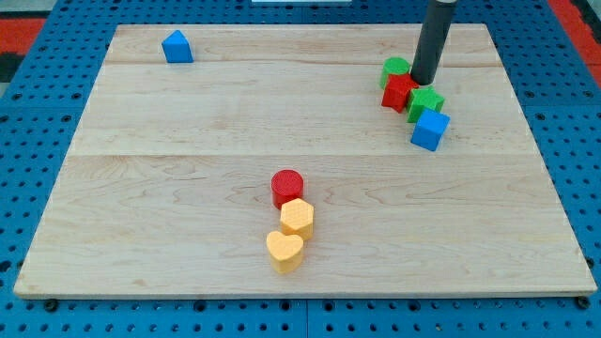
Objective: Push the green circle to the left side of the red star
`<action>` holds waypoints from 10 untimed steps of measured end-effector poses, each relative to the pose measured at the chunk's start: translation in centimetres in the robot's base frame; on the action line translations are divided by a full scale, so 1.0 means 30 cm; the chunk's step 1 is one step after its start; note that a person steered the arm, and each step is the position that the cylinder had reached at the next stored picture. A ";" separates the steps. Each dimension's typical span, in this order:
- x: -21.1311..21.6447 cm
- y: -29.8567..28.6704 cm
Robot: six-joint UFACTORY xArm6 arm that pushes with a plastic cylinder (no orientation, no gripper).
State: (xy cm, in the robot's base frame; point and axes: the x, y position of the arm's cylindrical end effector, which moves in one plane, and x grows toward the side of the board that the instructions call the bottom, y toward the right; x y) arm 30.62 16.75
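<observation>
My tip (423, 81) touching green circle (395, 69), red star (400, 92).

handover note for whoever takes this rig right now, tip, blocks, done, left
My tip is down on the board near the view's top right, right beside the green circle and the red star.
The green circle sits touching the red star on its upper-left side, towards the view's top. A green block and a blue cube crowd the star's right and lower right.
Done: circle is against the star.
Left: probably nudge the circle further down so that it sits squarely on the star's left.
</observation>
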 end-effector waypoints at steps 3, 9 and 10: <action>-0.064 -0.240; 0.004 -0.457; 0.071 -0.391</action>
State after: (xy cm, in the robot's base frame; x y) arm 32.75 5.01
